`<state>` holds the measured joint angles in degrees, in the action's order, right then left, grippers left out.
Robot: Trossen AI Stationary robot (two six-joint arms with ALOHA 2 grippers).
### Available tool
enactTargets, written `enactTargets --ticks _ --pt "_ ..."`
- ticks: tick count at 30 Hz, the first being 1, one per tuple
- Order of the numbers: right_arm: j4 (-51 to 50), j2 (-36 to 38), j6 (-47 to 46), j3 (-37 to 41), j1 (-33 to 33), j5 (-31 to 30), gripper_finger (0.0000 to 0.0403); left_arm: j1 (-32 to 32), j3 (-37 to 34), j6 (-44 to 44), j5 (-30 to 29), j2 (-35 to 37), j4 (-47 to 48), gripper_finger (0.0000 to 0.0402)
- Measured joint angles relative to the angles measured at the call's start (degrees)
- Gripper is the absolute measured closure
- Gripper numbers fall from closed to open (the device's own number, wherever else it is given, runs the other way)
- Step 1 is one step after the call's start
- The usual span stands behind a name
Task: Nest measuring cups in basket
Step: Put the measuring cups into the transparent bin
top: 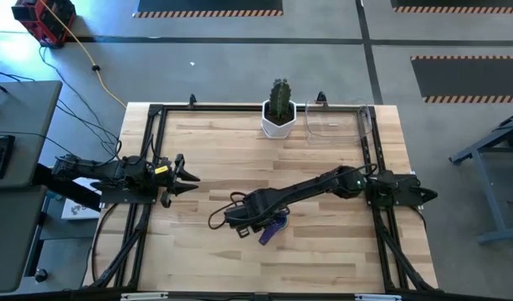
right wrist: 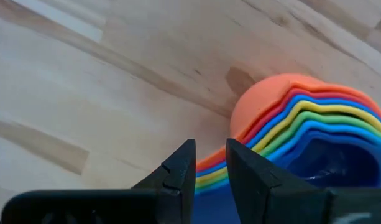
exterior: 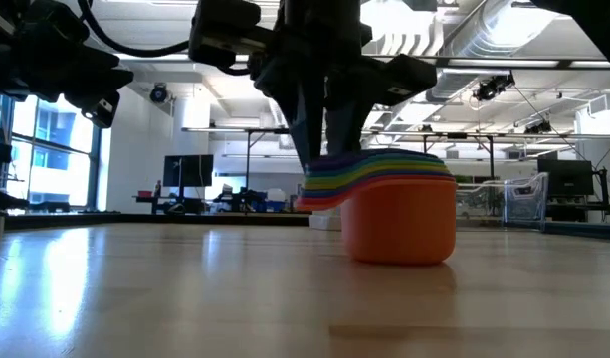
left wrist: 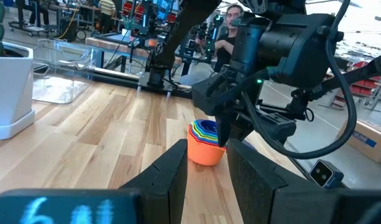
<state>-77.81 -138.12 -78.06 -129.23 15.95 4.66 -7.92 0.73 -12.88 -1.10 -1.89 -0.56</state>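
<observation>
My right gripper (right wrist: 210, 163) has its two dark fingers (right wrist: 178, 169) set close, with only a narrow gap between them, and the stacked handles of the measuring cups (right wrist: 302, 121) sit in that gap; I cannot tell whether my pads actually pinch them. The cups are nested inside one another, orange outermost, then red, yellow, green and blues within, and the stack (exterior: 399, 214) stands on the wooden table (top: 214, 150) near its front middle. My left gripper (top: 182, 177) waits at the table's left edge, fingers spread, holding nothing. The clear basket (top: 338, 121) sits at the far edge, just beside a potted cactus (top: 279, 107), well apart from the cups
</observation>
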Motion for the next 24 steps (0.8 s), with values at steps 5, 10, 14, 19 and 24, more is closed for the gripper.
enactTargets --ticks 5,10,14,19,24 --pt "-1.0 0.0 -0.1 0.0 0.9 0.3 0.0321 0.0 0.0 0.0 0.0 0.0 0.0 0.0298" --pt "-3.4 0.0 -0.7 0.0 2.3 1.4 0.0321 0.0 0.0 0.0 0.0 0.0 0.0 0.0298" --pt "-5.2 0.0 -1.4 0.0 3.4 1.1 0.0321 0.0 0.0 0.0 0.0 0.0 0.0 0.0298" --pt "-6.5 0.0 -1.4 0.0 4.5 0.5 0.0321 0.0 0.0 0.0 0.0 0.0 0.0 0.0298" --pt "-6.9 0.0 -1.5 -0.3 5.4 0.3 0.0321 0.0 0.0 0.0 0.0 0.0 0.0 0.0298"
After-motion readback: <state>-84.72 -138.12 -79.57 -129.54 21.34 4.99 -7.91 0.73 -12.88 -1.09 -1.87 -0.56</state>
